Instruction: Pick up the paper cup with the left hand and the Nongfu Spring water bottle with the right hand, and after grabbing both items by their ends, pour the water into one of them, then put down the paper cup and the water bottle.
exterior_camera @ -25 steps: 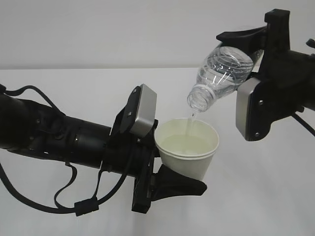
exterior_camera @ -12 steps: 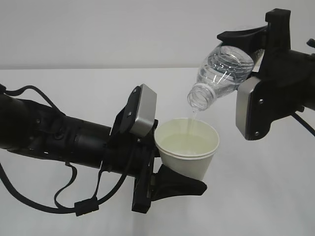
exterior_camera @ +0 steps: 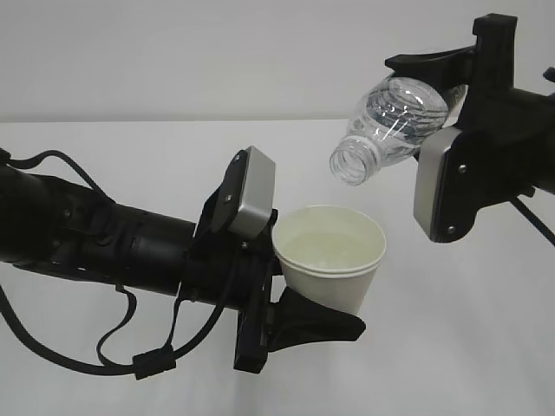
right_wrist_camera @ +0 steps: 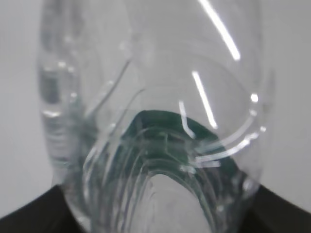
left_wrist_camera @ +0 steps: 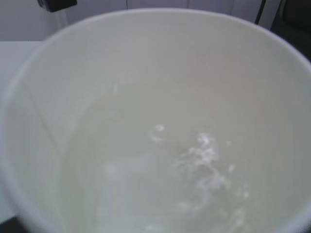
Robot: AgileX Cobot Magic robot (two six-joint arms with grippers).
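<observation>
The left hand's pincer (exterior_camera: 290, 299) gripped the paper cup (exterior_camera: 329, 260) low on its wall, upright above the table (exterior_camera: 130, 156), water inside. The right hand's pincer (exterior_camera: 447, 104) clamped the Nongfu Spring water bottle (exterior_camera: 390, 126) at its base, tilted mouth-down just up-right of the cup. The cup likely felt heavier and crushable; the near-empty bottle light, slick and squashy.
</observation>
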